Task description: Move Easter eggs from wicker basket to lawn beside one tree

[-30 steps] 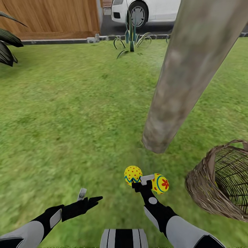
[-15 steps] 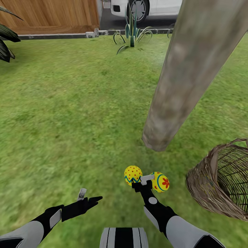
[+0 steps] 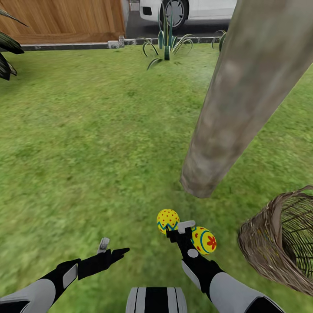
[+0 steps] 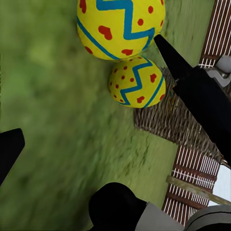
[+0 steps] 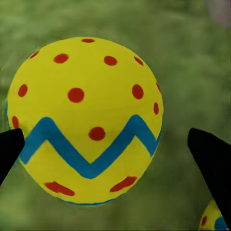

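Two yellow eggs with blue zigzags (image 3: pixel 168 220) (image 3: pixel 204 240) are below the grey-brown trunk (image 3: pixel 243 100), the flower-marked one on grass, the spotted one just above the grass between the right gripper's (image 3: pixel 177 231) spread fingers.

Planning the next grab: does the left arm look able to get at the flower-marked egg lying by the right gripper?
Probably not directly. The flower egg lies on the far side of the right gripper and forearm, which stand between it and the open left gripper. The right arm is better placed.
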{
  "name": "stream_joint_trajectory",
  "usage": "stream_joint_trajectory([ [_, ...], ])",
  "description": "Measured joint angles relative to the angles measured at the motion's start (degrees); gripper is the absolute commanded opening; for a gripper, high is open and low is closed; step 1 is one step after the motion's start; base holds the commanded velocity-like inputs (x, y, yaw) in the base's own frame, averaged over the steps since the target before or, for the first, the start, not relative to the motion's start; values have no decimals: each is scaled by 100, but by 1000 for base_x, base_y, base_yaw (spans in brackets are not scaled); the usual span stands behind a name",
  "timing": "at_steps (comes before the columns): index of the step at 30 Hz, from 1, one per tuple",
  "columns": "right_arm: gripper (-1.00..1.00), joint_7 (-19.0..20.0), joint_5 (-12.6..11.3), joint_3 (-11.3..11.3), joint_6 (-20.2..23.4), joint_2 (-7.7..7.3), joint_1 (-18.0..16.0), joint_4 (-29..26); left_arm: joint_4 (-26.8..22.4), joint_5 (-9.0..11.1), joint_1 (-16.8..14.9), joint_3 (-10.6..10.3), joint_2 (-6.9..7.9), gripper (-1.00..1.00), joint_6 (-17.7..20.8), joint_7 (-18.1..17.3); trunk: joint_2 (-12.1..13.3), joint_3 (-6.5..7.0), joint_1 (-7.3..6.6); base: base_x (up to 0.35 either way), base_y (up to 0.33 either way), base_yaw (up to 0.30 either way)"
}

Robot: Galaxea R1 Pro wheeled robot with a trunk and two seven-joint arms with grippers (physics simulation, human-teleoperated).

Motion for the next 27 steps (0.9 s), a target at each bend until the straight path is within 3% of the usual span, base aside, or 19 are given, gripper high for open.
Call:
stream_joint_trajectory([
  [27,100,-9,-8,-1,0,9,0,-34,9,-2,0,-8,-32,100,-12,71,32,532,-62,0,0,0],
])
